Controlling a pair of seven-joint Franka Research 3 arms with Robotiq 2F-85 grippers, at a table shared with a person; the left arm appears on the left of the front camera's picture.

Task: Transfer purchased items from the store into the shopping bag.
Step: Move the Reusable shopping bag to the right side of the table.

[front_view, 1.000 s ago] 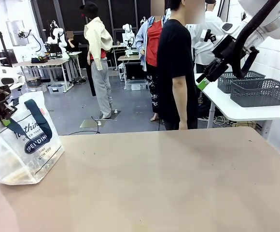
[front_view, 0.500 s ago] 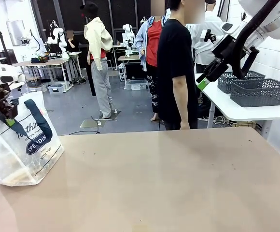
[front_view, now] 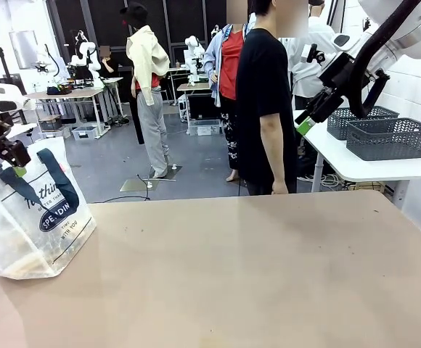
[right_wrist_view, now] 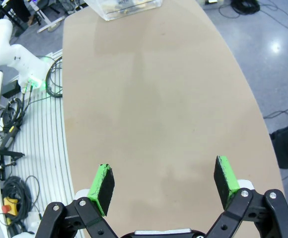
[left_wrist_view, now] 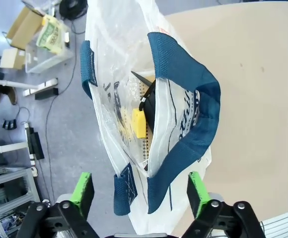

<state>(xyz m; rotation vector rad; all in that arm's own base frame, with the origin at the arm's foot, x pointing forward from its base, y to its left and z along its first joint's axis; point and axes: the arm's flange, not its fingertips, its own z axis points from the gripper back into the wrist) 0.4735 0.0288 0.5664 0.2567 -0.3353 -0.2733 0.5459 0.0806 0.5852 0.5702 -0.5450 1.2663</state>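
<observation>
One shopping bag (front_view: 33,217), navy lettering partly legible

Open end effector (left_wrist_view: 140,191) above shopping bag (left_wrist_view: 183,99).

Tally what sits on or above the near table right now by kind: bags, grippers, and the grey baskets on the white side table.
Shopping bags: 1, the shopping bag standing at the table's left end.
Grippers: 2, the left gripper open above the bag's handles, the right gripper open above the bare table.
Grey baskets: 2, the front basket and the rear basket.
Total: 5
</observation>
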